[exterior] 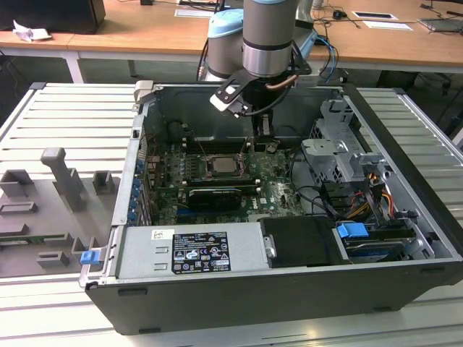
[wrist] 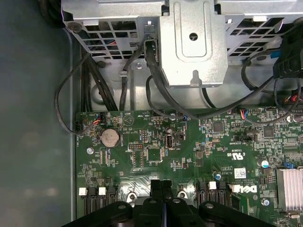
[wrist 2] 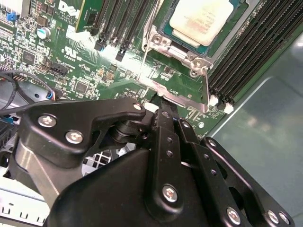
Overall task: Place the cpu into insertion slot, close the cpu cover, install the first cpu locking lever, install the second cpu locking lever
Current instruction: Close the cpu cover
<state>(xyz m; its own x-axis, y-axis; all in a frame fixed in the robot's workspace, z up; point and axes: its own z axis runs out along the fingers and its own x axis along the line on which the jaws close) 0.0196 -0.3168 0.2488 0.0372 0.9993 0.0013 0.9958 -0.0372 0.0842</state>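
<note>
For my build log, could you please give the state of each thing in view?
Pale silver-beige square cpu: seated, metal face up.
Thin silver-grey metal cpu cover: down around the cpu.
Black tool: shut, holding nothing, close to the cover's edge.
Dark computer case: side open.

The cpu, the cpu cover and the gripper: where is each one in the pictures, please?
cpu [wrist 2: 203,21]: second wrist view, on its pale metal face.
cpu cover [wrist 2: 161,42]: second wrist view, on the silver frame's corner.
gripper [wrist: 161,184]: first wrist view, where its two black fingers meet.
</note>
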